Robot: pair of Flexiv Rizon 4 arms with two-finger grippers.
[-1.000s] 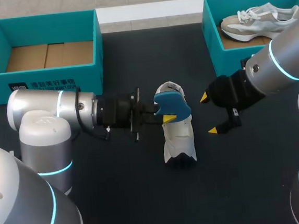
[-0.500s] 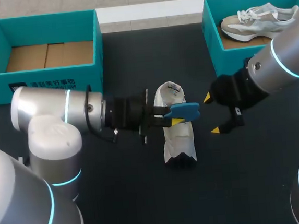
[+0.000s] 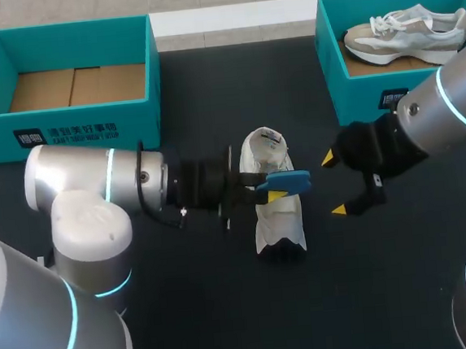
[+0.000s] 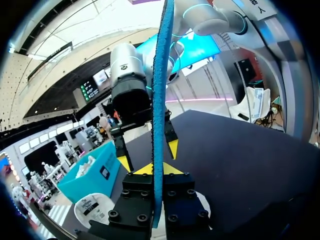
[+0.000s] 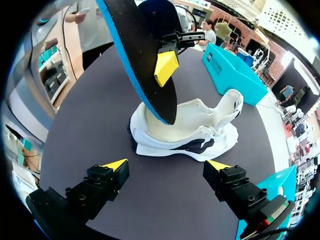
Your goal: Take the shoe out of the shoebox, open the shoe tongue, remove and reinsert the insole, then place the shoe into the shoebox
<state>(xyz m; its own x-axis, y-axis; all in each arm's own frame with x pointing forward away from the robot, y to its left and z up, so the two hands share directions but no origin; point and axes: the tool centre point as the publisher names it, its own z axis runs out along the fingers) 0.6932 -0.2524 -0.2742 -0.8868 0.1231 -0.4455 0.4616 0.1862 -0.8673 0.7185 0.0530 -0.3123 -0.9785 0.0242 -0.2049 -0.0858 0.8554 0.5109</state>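
Now | insole [image 3: 289, 181] pinched by left gripper [image 3: 271, 189], held over shoe [image 3: 279, 219] | right gripper [image 3: 334, 183] spread wide, just beside shoe

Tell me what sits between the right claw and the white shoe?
Only bare dark table lies between the right gripper and the shoe, seen in the head and right wrist views; the blue insole hangs above the shoe.

Matt dark table [image 3: 188, 309], teal cardboard left shoebox [image 3: 73, 115] — smooth white shoe [image 3: 279, 215], matt blue insole [image 3: 287, 182].
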